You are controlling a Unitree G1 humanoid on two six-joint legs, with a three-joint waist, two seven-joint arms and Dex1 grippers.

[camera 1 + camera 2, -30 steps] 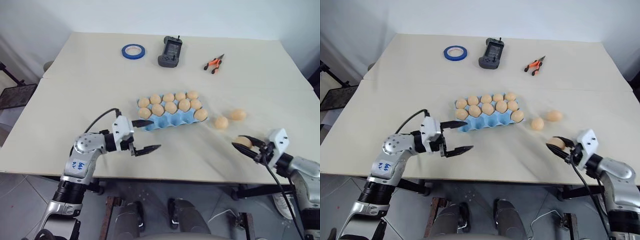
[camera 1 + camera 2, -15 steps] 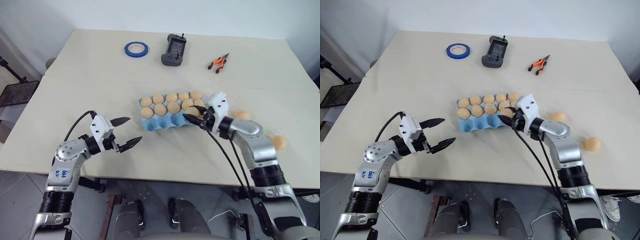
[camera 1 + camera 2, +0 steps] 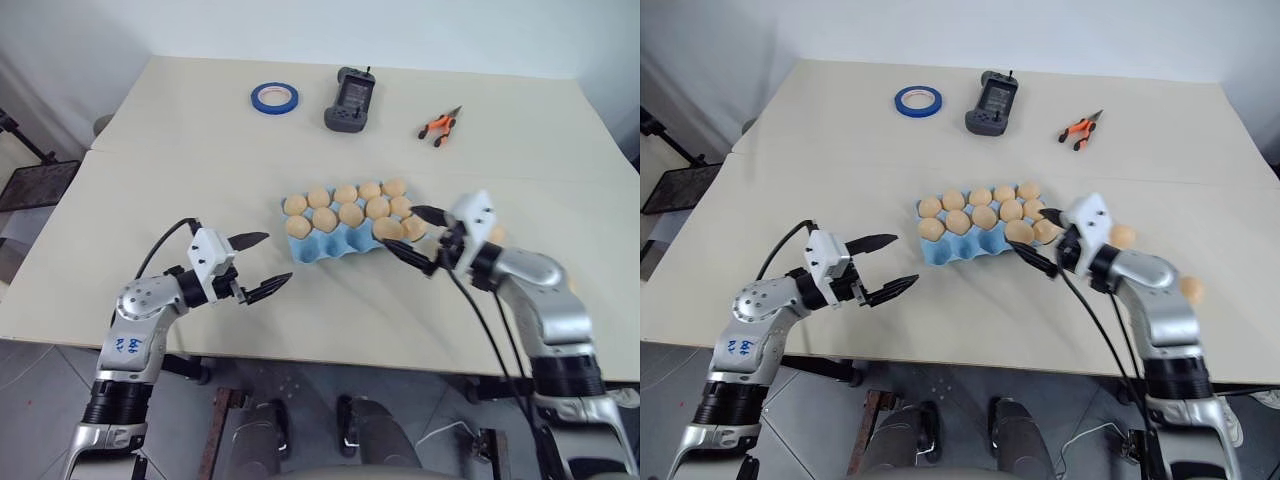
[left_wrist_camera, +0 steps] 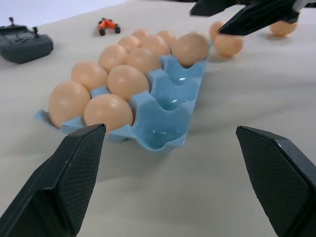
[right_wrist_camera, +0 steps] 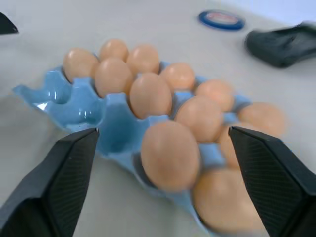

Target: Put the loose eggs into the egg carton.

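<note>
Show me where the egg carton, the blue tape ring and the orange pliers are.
egg carton [image 3: 318, 250]: left eye view, on its empty front cups.
blue tape ring [image 3: 274, 97]: left eye view, on the ring's band.
orange pliers [image 3: 436, 126]: left eye view, on the orange handles.

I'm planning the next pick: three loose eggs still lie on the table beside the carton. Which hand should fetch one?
The right hand. All three loose eggs lie on the table at the carton's right end, on that arm's side, and its fingers are open and empty. The left hand hovers on the carton's far side.
</note>
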